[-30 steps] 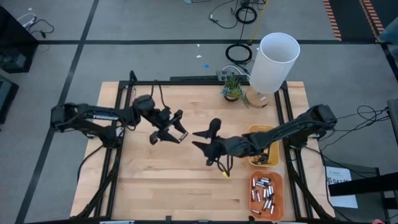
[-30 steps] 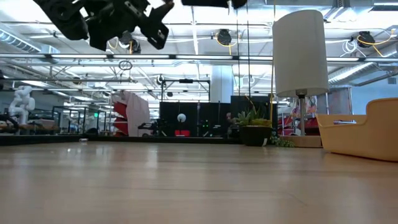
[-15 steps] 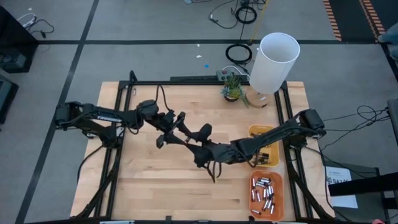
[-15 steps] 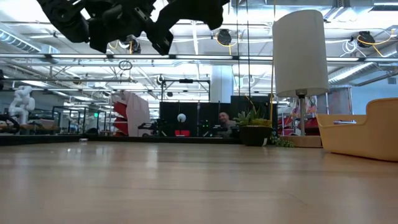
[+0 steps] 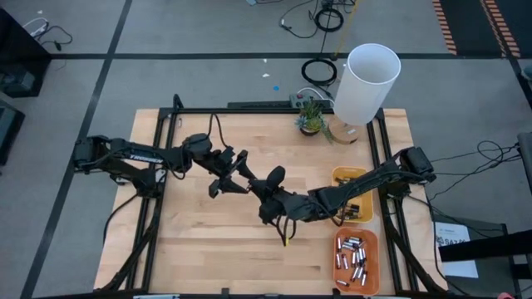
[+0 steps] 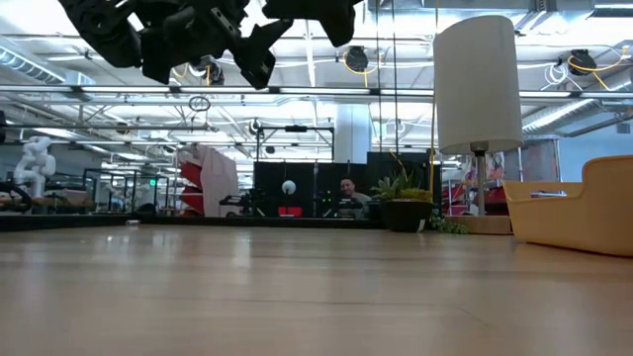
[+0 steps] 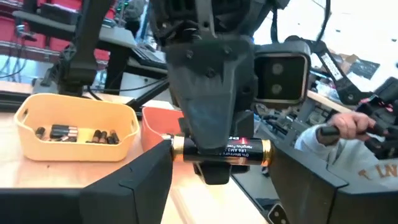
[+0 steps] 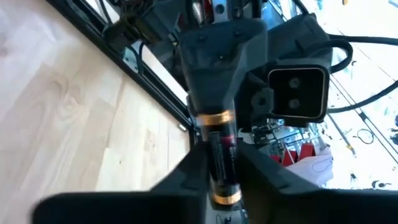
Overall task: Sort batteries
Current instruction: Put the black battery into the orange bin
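Battery (image 7: 221, 151): dark body, gold bands at both ends, white print on the label. Held in mid-air over the middle of the table (image 5: 199, 241), well apart from both trays.

Right gripper (image 8: 217, 165): closed across the battery's middle, fingers pinching the body.

Left gripper (image 7: 221, 154): facing the right one, jaws spread wide, one finger beyond each end of the battery. Looks like no grip; a sliver of gap at one end, the other end very close to its finger. Reads as a handover between arms.

Yellow tray (image 7: 25, 118): a few dark batteries (image 7: 74, 132) on its floor. Orange tray (image 5: 372, 241): just beside it toward the table's front edge, with a heap of silvery batteries (image 5: 353, 256).

Risks, as judged:
- Narrow pinch on a round body; could roll or slip out and drop to the wood.
- Left fingers close at both ends; a skewed retreat could knock the battery askew or pull it loose.
- Long carry to the trays; a tilt could let it slide out endwise.

Hard to see:
- From above, both grippers merge into one dark mass; battery not visible there.
- At table height, only the arms' undersides show, cut off at the top.
- Label print too small to read fully.
- Contact at the battery's near end: cannot tell.
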Motion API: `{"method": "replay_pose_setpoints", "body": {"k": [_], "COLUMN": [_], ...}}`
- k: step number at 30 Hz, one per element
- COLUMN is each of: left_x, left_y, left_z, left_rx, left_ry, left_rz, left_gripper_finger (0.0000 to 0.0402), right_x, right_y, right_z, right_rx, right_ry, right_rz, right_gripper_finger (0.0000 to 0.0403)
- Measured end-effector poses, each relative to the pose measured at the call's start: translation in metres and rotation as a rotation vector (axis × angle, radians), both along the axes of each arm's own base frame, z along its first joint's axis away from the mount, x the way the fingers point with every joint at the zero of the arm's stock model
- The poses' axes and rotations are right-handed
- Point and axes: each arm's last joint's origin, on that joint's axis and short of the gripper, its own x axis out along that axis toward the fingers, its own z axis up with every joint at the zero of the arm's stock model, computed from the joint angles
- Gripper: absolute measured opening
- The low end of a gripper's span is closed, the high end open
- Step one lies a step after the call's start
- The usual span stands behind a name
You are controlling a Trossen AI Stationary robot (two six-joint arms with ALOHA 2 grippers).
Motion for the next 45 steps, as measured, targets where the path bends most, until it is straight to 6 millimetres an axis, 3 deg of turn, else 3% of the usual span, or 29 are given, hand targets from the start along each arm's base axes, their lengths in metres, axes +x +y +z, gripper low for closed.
{"method": "replay_pose_setpoints", "body": {"k": [2,10,15,19,23,29,39,45], "left_x": [0.0,-0.002,-0.012,-0.02,-0.023,-0.026,-0.027,-0.035], "left_y": [0.0,0.003,0.017,0.026,0.027,0.027,0.021,-0.004], "left_z": [0.001,0.006,0.017,0.023,0.015,0.003,-0.002,-0.012], "left_rx": [0.001,-0.013,0.004,0.006,0.033,0.09,0.083,0.094], "left_ry": [-0.005,-0.021,-0.059,-0.061,0.007,0.088,0.134,0.202], "left_rz": [0.019,0.053,0.094,0.074,0.038,0.025,-0.056,-0.123], "left_gripper_finger": [0.0267,0.0293,0.0294,0.0294,0.0295,0.0295,0.0295,0.0295], "right_x": [-0.001,-0.006,-0.026,-0.049,-0.082,-0.121,-0.133,-0.142], "right_y": [0.001,0.004,0.016,0.023,0.024,0.017,0.029,0.046], "right_z": [0.0,0.009,0.035,0.042,0.041,0.03,0.017,0.017], "right_rx": [-0.004,-0.025,-0.004,0.056,0.253,0.702,1.025,1.124], "right_ry": [-0.002,-0.028,-0.081,-0.036,0.006,0.143,0.26,0.251], "right_rz": [-0.002,-0.047,-0.074,-0.137,-0.181,-0.264,-0.352,-0.354], "right_gripper_finger": [0.0031,0.0028,0.0028,0.0028,0.0028,0.0028,0.0028,0.0028]}}
